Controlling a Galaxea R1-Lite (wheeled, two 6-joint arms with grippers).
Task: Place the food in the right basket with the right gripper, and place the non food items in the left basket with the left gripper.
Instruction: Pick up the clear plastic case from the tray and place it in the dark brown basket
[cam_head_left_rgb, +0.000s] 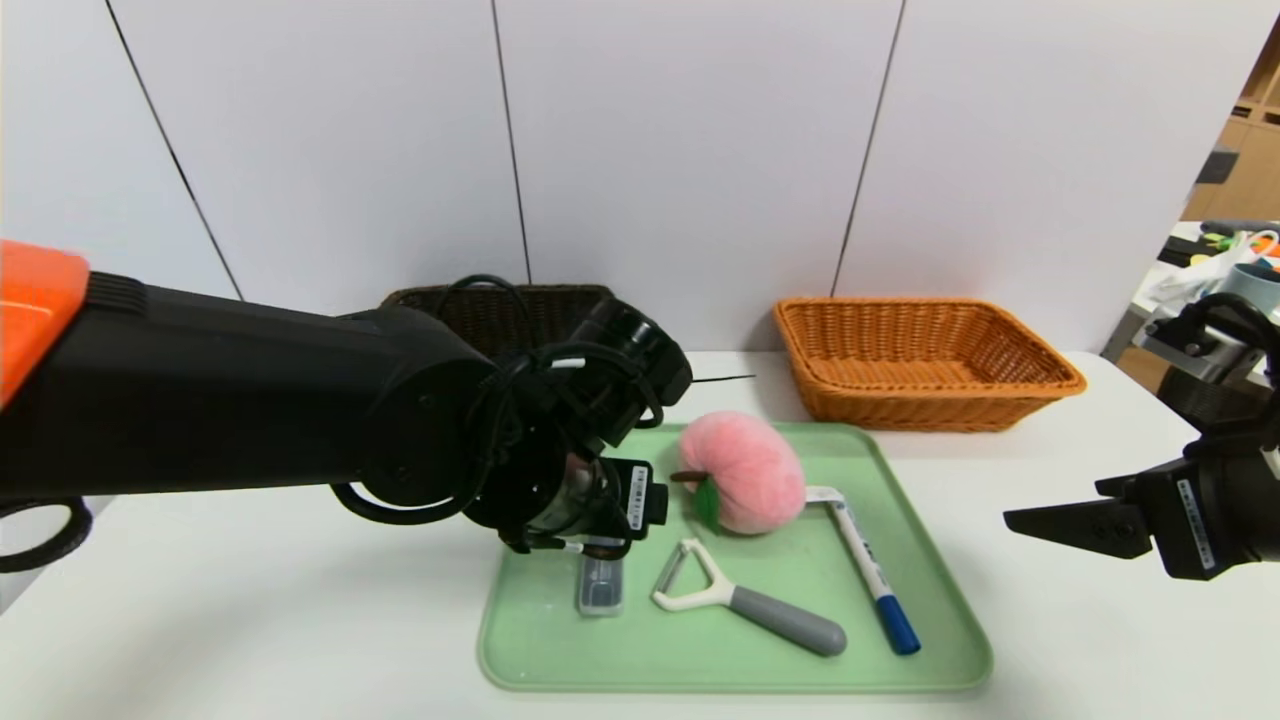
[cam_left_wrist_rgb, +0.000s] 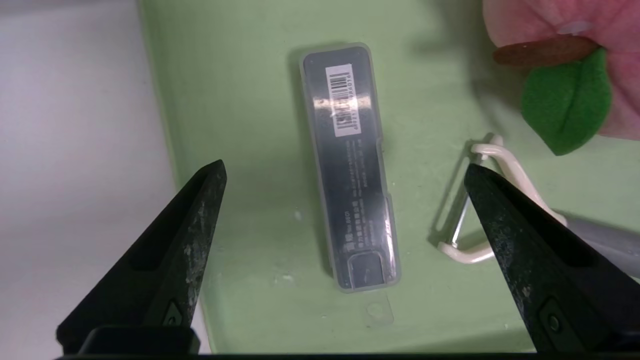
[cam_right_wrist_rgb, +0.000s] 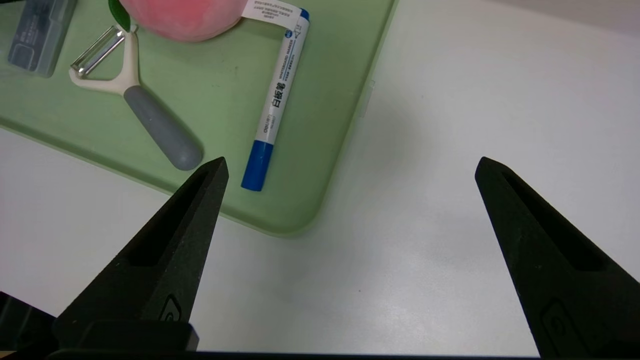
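Left pincer (cam_left_wrist_rgb: 345, 172) we see spread wide above the slim dark grey rectangular case (cam_left_wrist_rgb: 350, 170) on the light green plastic tray (cam_left_wrist_rgb: 240, 100); right pincer (cam_right_wrist_rgb: 350, 165) wide over the white tabletop (cam_right_wrist_rgb: 475, 100).

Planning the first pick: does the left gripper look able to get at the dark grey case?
Probably yes. The left gripper hangs open above the dark grey case, which lies flat on the green tray, apart from the peeler.
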